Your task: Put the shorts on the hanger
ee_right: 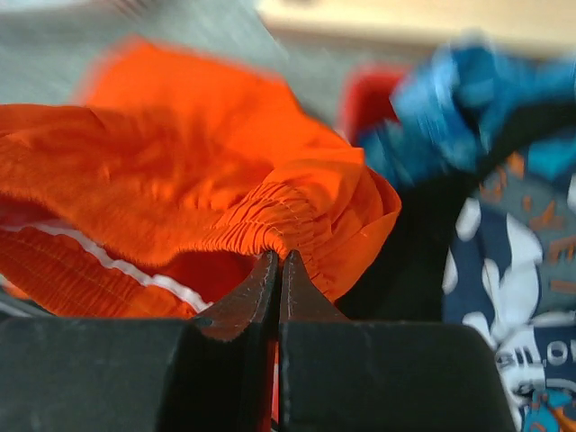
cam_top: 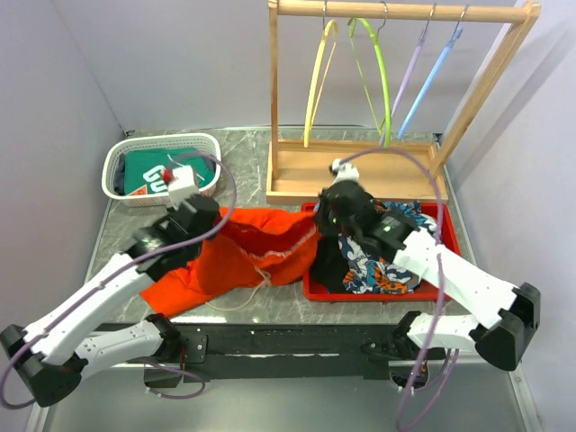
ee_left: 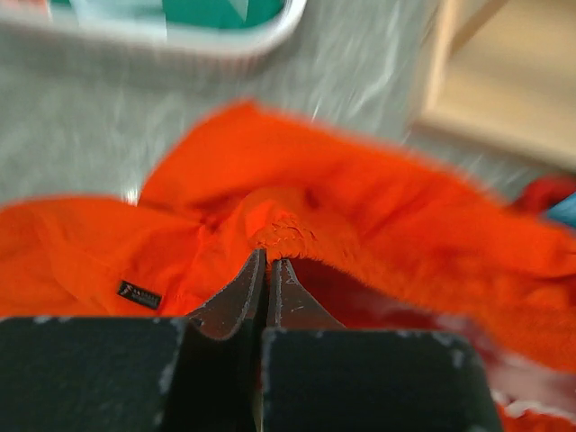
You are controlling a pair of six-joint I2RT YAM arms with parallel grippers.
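1. Orange shorts [cam_top: 243, 256], one pair, lie crumpled mid-table toward the front edge, touching one red tray [cam_top: 360, 295].
2. Jaws of the left arm [cam_top: 108, 288] and right arm [cam_top: 450, 270] are each clamped on the shorts' fabric.
3. One yellow hanger [cam_top: 315, 90] hangs among four on the rack [cam_top: 405, 11] at the back edge.

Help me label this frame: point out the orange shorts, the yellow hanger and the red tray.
orange shorts [cam_top: 229, 261]: overhead view, spread fabric between the arms.
yellow hanger [cam_top: 315, 90]: overhead view, its left curved arm.
red tray [cam_top: 328, 293]: overhead view, near rim.
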